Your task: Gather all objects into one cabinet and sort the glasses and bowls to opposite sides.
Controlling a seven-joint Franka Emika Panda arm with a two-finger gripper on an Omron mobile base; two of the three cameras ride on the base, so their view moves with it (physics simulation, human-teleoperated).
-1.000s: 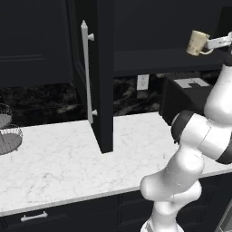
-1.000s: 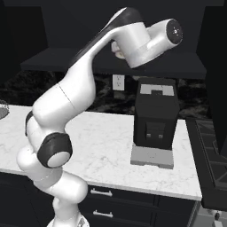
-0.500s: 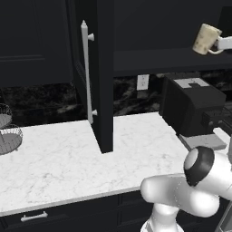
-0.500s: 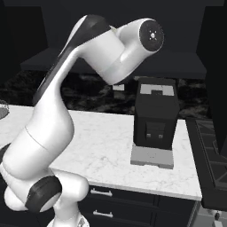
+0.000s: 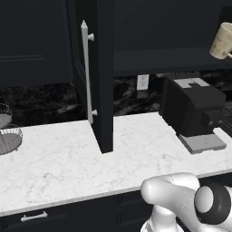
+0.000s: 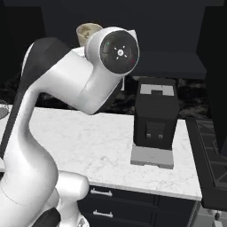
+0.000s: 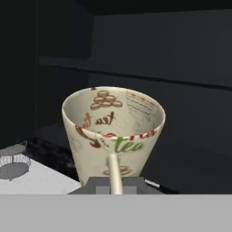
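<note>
- White marble counter (image 5: 59, 167) carries a black coffee machine (image 5: 192, 108); the black wall cabinet (image 5: 158, 45) stands open above it.
- Read "tea" twice on the cream mug (image 7: 113, 131).
- Your arm is raised; the gripper (image 7: 115, 183) is closed on the mug handle, level with the cabinet shelf.

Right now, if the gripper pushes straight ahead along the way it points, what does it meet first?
The gripper already carries the cream mug by its handle. Beyond the mug lies the open cabinet: the dark shelf edge and back wall. Nothing else seems to stand between, though depth is unclear.
</note>
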